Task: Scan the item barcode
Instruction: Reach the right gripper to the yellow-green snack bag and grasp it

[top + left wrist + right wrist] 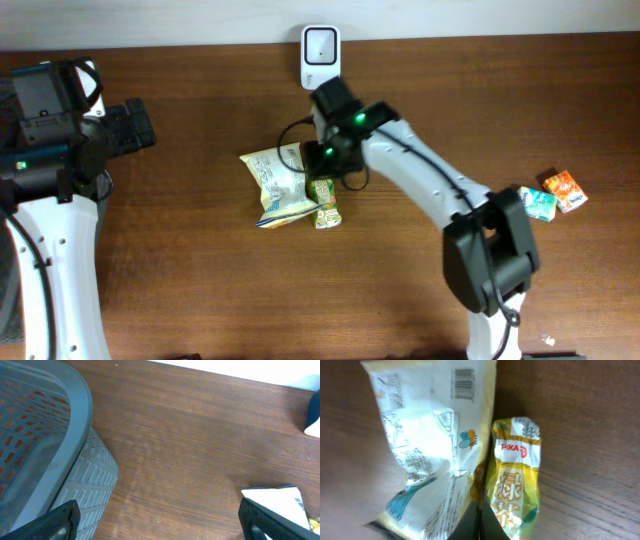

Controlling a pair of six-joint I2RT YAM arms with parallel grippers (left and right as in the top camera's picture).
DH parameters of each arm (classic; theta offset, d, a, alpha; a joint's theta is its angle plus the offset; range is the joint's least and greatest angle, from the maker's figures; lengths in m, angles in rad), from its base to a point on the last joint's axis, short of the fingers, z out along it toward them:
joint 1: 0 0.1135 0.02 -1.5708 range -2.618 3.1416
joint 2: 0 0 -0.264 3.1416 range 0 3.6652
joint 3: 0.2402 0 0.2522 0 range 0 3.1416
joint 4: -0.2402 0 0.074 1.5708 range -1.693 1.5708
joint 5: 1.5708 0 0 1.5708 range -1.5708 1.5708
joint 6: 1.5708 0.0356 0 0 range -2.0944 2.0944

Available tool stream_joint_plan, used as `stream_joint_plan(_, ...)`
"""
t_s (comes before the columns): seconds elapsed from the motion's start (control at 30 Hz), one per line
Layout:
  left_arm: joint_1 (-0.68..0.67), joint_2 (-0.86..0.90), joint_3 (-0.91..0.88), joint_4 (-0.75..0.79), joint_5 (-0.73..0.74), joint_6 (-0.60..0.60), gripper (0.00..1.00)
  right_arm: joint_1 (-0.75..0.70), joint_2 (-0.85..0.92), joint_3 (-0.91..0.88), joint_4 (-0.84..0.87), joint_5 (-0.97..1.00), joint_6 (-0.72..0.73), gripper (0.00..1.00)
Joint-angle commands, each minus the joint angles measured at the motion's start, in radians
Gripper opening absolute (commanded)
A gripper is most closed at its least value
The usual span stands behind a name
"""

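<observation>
A white and yellow snack bag (272, 185) lies mid-table with a small green tea packet (326, 203) against its right side. In the right wrist view the bag (425, 445) shows its barcode (463, 383) at the top, and the tea packet (515, 480) lies beside it. My right gripper (327, 165) hovers over the seam between the two; its jaws (480, 505) are pressed together with nothing visibly between them. A white scanner (320, 55) stands at the table's back edge. My left gripper (140, 125) is far left and open (160, 525), with a corner of the bag (280, 500) near its right finger.
A grey plastic basket (75, 420) sits at the left, close under my left gripper. Two small packets, one teal (537, 203) and one orange (566, 190), lie at the right of the table. A black cable (290, 135) curls near the scanner.
</observation>
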Motion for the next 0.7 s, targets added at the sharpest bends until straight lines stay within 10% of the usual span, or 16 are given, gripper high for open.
stream_joint_plan(0.0,0.004,-0.004,0.010,0.002,0.003,0.006,0.99,0.061,0.050,-0.002,0.002,0.179,0.085,0.04)
stream_joint_plan(0.4,0.004,-0.004,0.010,0.002,0.003,0.006,0.99,0.162,0.082,0.003,0.000,0.104,0.023,0.08)
stream_joint_plan(0.67,0.004,-0.004,0.010,0.002,0.003,0.006,0.99,-0.024,0.073,0.066,-0.195,0.200,-0.096,0.45)
